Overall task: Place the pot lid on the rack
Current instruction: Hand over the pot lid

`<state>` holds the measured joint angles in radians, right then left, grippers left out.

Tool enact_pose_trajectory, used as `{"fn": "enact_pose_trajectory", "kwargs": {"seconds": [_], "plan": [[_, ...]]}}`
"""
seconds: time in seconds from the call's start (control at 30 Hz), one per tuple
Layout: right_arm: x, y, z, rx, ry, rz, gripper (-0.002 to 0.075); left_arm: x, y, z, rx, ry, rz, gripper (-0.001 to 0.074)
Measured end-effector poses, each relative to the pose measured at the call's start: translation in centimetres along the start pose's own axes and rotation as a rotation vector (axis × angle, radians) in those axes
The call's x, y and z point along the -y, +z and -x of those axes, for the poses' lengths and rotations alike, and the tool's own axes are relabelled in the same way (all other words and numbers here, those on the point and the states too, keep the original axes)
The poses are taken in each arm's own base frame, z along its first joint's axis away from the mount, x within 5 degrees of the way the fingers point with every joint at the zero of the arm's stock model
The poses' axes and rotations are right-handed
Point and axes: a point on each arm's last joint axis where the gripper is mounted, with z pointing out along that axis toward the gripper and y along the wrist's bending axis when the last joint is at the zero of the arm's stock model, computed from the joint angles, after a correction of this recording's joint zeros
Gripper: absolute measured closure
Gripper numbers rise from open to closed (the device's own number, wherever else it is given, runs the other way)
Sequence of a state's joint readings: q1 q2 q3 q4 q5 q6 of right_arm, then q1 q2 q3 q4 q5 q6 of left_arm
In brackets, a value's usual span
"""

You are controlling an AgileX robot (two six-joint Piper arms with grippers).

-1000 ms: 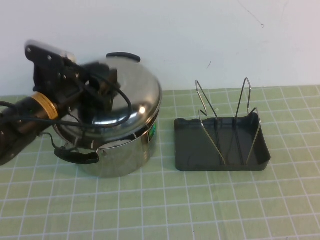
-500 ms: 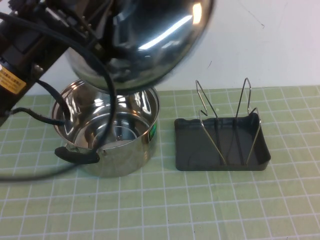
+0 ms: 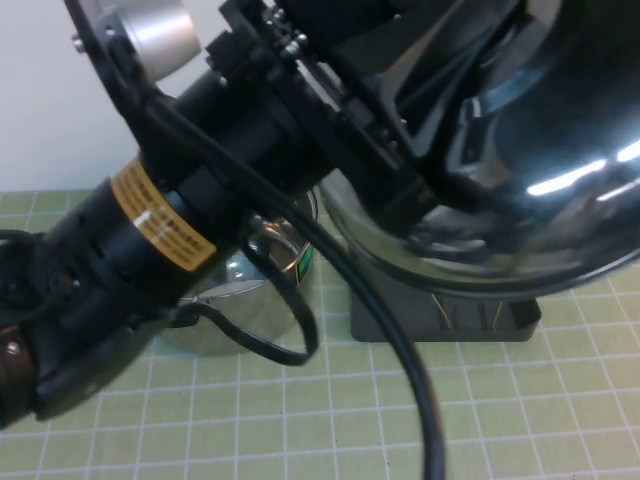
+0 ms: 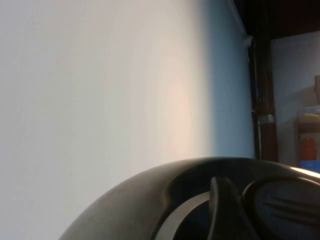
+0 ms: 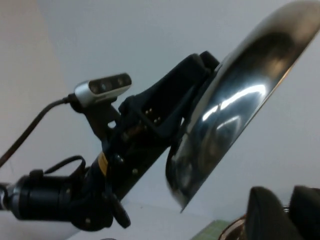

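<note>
The pot lid [image 3: 540, 180] is shiny and domed, raised high and close to the high camera, tilted, above the rack [image 3: 440, 327]. My left gripper [image 3: 440, 120] is shut on the lid's black knob [image 4: 285, 205]; one dark finger [image 4: 225, 212] lies against it in the left wrist view. Only the front edge of the dark grey rack tray shows under the lid; its wire uprights are hidden. The right wrist view shows the lid [image 5: 235, 100] edge-on, held by the left arm. My right gripper [image 5: 287, 215] is raised, off to the side, out of the high view.
The steel pot [image 3: 250, 285] stands open on the green gridded mat [image 3: 300, 420], left of the rack, mostly behind the left arm [image 3: 150, 230]. Its rim shows in the right wrist view [image 5: 232, 229]. A black cable [image 3: 400, 350] hangs from the arm.
The left arm has lifted the lid off the pot, carried it up and right, and now holds it over the rack, close to the camera.
</note>
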<state>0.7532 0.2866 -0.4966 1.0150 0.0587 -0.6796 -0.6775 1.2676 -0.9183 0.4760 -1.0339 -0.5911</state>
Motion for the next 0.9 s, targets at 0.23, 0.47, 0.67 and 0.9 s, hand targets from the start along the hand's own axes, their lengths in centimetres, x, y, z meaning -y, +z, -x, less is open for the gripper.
{"fn": "enact_pose_trajectory", "kwargs": {"seconds": [0.23, 0.47, 0.67, 0.9], "plan": [[0.1, 0.0, 0.9, 0.065, 0.179, -0.017, 0.012, 0.7, 0.8, -1.6, 0.007, -0.097, 0.027, 0.0414], [-0.1, 1.6, 0.9, 0.006, 0.302, -0.001, 0.0041, 2.1, 1.6, -4.0, -0.029, -0.185, -0.011, 0.0414], [0.5, 3.9, 0.1, -0.068, 0.379, -0.05, 0.0037, 3.5, 2.0, -5.1, -0.019, -0.22, -0.063, 0.0414], [0.4, 5.2, 1.0, -0.067, 0.314, -0.058, 0.0372, 3.9, 2.1, -5.6, -0.029, -0.227, -0.07, 0.0414]]}}
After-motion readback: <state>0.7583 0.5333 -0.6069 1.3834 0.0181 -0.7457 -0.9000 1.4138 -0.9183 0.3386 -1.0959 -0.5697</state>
